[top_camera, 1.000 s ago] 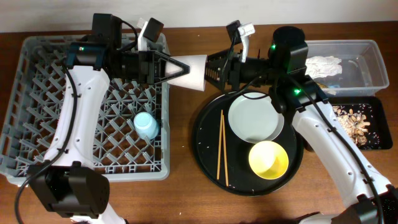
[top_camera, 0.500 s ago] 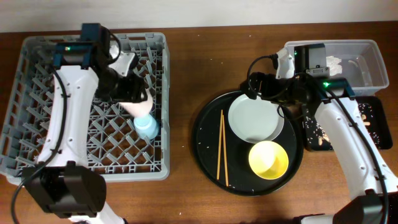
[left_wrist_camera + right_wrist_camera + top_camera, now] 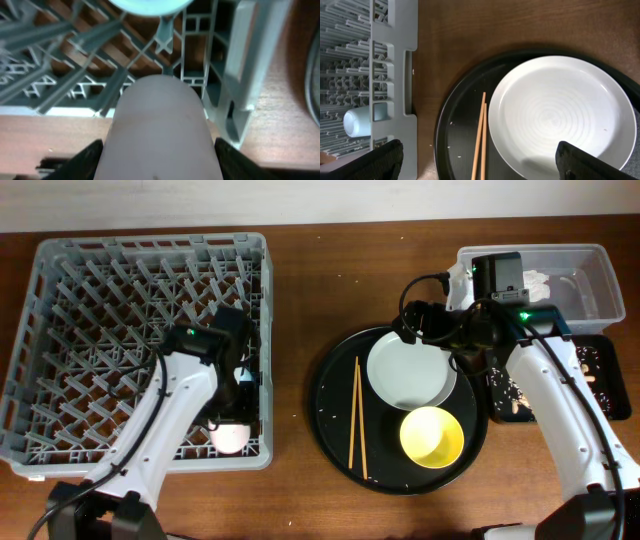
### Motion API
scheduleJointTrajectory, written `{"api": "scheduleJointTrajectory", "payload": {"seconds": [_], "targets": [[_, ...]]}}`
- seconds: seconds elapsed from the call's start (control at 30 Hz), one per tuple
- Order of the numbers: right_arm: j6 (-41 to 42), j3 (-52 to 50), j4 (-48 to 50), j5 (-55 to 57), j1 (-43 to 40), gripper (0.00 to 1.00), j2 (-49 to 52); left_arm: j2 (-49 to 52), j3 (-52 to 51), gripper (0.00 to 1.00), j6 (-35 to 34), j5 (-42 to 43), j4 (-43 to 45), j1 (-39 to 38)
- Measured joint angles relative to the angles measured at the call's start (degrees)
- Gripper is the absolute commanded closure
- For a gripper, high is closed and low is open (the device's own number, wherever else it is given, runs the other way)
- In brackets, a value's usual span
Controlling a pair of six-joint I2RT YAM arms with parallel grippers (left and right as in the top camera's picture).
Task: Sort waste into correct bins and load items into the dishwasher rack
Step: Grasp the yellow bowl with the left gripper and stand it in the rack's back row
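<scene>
My left gripper (image 3: 230, 425) is shut on the small pink cup (image 3: 230, 442) and holds it over the front right corner of the grey dishwasher rack (image 3: 100, 330). In the left wrist view the pink cup (image 3: 160, 130) fills the space between the fingers, with the light-blue cup (image 3: 147, 4) just beyond it in the rack. My right gripper (image 3: 420, 320) is open and empty above the white plate (image 3: 410, 370). The plate (image 3: 560, 115), the yellow bowl (image 3: 432, 435) and the chopsticks (image 3: 357, 418) lie on the round black tray (image 3: 330, 420).
The clear tub (image 3: 590, 275) at the back right holds the white napkin (image 3: 538, 278). The black rectangular tray (image 3: 605, 375) beside it holds brown scraps, partly under my right arm. Bare wood separates the rack and the round tray.
My left arm has carried the pink cup from the middle gap into the rack and down to its front right corner. My right arm drew back over the plate and has since held still.
</scene>
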Motion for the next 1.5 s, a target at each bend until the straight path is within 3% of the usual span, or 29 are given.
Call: {"api": "scheduleJointTrajectory", "payload": {"seconds": [0.07, 0.17, 0.3, 0.43, 0.5, 0.53, 0.6, 0.7, 0.8, 0.93, 1.07, 1.23, 1.37, 1.5], "targets": [[0.0, 0.0, -0.4, 0.4, 0.0, 0.02, 0.0, 0.1, -5.1, 0.40, -0.4, -0.1, 6.9, 0.0], [0.0, 0.0, -0.6, 0.7, 0.0, 0.02, 0.0, 0.1, -6.0, 0.09, -0.6, -0.1, 9.0, 0.0], [0.0, 0.0, -0.8, 0.9, 0.0, 0.02, 0.0, 0.1, -6.0, 0.01, -1.1, -1.0, 8.7, 0.0], [0.1, 0.0, -1.7, 0.8, 0.0, 0.00, 0.0, 0.3, -2.6, 0.01, -1.1, -1.1, 5.4, 0.0], [0.1, 0.1, -5.9, 0.9, 0.0, 0.21, 0.0, 0.6, 12.4, 0.01, -0.3, -0.9, 1.1, 0.0], [0.0, 0.0, -8.0, 0.9, 0.0, 0.26, 0.0, 0.3, 19.2, 0.01, 1.1, 0.2, 1.3, 0.0], [0.1, 0.0, -14.0, 3.2, 0.0, 0.27, -0.2, 0.1, 22.6, 0.01, 3.8, 4.9, 8.8, 0.0], [2.0, 0.0, -18.3, 10.0, -0.3, 0.26, -1.2, 2.4, 22.9, 0.01, 7.7, 11.5, 12.7, -1.3], [3.3, 2.4, -18.6, 12.6, -7.5, 0.18, -4.9, 10.4, 23.0, 0.01, 9.9, 14.3, 17.2, -8.3], [4.0, 4.6, -18.6, 13.4, -15.0, 0.17, -7.9, 16.7, 23.2, 0.02, 10.3, 15.3, 29.8, -14.9], [4.1, 4.6, -19.1, 14.0, -15.3, 0.17, -7.8, 30.2, 23.3, 0.09, 6.7, 15.6, 43.3, -19.0], [3.9, 4.6, -19.7, 14.9, -15.3, 0.18, -7.8, 34.1, 23.3, 0.09, 5.4, 15.9, 42.7, -22.9], [3.3, 4.6, -20.0, 15.8, -15.3, 0.18, -7.8, 33.0, 24.4, 0.09, 22.2, 26.1, 22.6, -24.0], [3.0, 4.6, -20.8, 16.0, -15.3, 0.18, -7.8, 31.3, 24.4, 0.09, 26.5, 27.0, 20.2, -29.9]]}}
